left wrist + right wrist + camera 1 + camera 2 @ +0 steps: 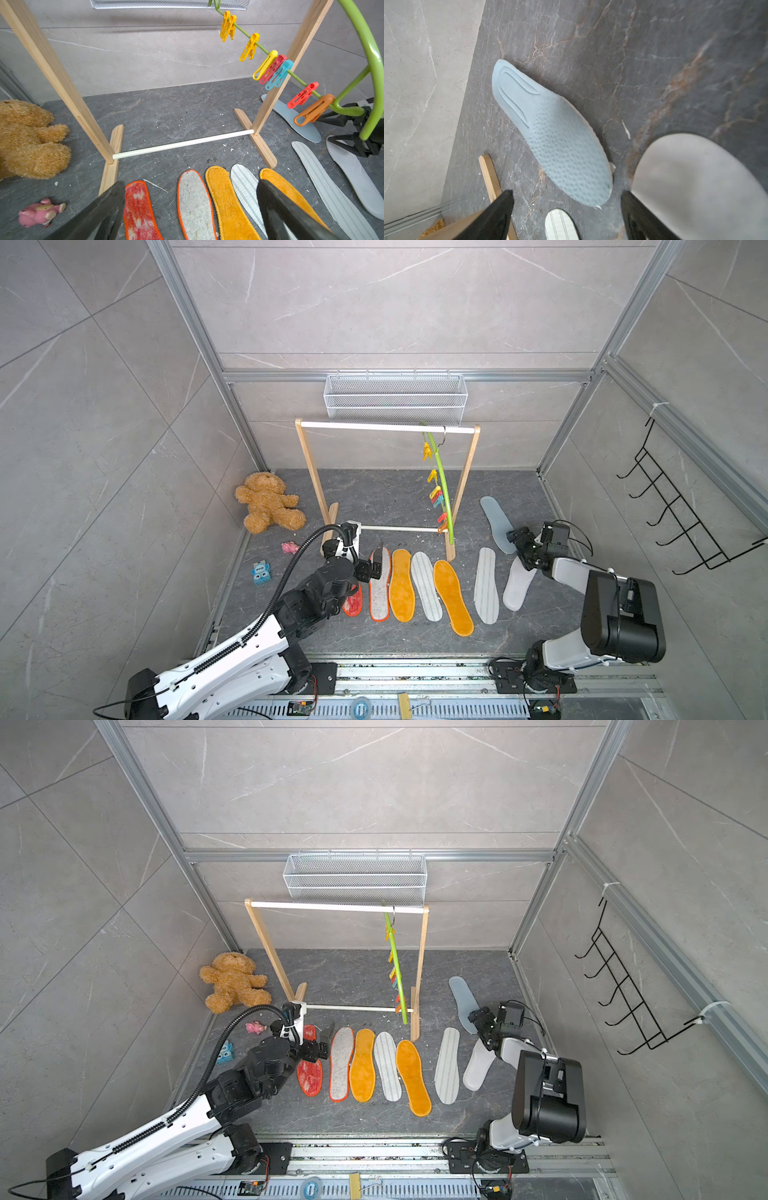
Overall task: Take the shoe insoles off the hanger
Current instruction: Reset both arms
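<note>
The lime-green hanger hangs by its hook from the wooden rail, and its coloured clips hold nothing. Several shoe insoles lie flat in a row on the dark floor: red-white, grey felt, orange, striped, a white one. The pale blue one lies farther back. My left gripper hovers open over the far ends of the red and felt insoles. My right gripper is open and empty just above the blue insole's near end.
The wooden rail frame stands mid-floor, with a white wire basket on the wall behind it. A teddy bear, a pink toy and a blue toy lie left. A black hook rack hangs right.
</note>
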Motion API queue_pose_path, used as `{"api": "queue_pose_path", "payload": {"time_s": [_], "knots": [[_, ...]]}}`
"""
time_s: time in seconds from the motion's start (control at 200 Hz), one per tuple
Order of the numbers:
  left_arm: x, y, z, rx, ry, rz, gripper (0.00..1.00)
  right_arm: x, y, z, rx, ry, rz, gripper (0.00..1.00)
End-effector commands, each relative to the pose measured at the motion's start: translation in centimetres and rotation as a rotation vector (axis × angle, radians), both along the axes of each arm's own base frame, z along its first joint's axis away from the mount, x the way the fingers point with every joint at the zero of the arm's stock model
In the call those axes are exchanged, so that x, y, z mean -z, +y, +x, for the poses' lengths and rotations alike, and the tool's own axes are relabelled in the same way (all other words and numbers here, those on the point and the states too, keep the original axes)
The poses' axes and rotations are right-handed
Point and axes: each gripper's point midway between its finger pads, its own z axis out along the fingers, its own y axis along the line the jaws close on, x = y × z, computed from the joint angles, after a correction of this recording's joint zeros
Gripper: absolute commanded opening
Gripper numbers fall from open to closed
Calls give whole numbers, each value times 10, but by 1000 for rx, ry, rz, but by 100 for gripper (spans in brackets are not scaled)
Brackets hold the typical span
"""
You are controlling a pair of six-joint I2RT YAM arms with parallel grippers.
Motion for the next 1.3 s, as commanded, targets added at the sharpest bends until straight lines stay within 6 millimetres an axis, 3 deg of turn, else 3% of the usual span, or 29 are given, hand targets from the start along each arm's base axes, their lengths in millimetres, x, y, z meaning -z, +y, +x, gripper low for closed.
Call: {"api": "queue_pose_path", "payload": {"time_s": [0.0, 0.115, 0.21, 0.32, 0.424, 0.479, 0.574, 0.654, 0.799, 0.954, 1.098, 1.298], "knots": [[-27, 12, 3, -49, -48, 38, 100, -29, -9, -8, -22, -27, -111, 87], [-38, 13, 5, -39, -75, 139, 100, -60, -22, -17, 19, -53, -202, 89], [-39, 12, 9, -37, -102, 213, 99, -86, -42, -28, 152, -75, -258, 89], [-29, 8, 15, -31, -122, 291, 97, -126, -45, -28, 157, -201, -323, 91], [-18, 18, 28, -129, -126, 333, 99, -144, -54, -35, 216, -238, -361, 87], [-5, 28, 38, -173, -99, 317, 98, -142, -54, -40, 196, -214, -387, 100], [26, 61, 58, -236, -15, 164, 98, -141, -45, -31, 134, -271, -382, 100], [48, 98, 68, -336, 20, 48, 97, -139, -43, -25, 141, -337, -373, 93], [77, 155, 69, -546, 42, 46, 98, -128, -51, -24, 147, -306, -524, 94], [102, 204, 63, -750, 80, 95, 98, -107, -38, -23, 77, -225, -728, 95], [104, 226, 71, -816, 92, 162, 98, -85, -22, -19, 24, -182, -834, 96], [142, 246, 94, -806, 140, 157, 98, -76, -13, -6, -17, -212, -882, 97]]}}
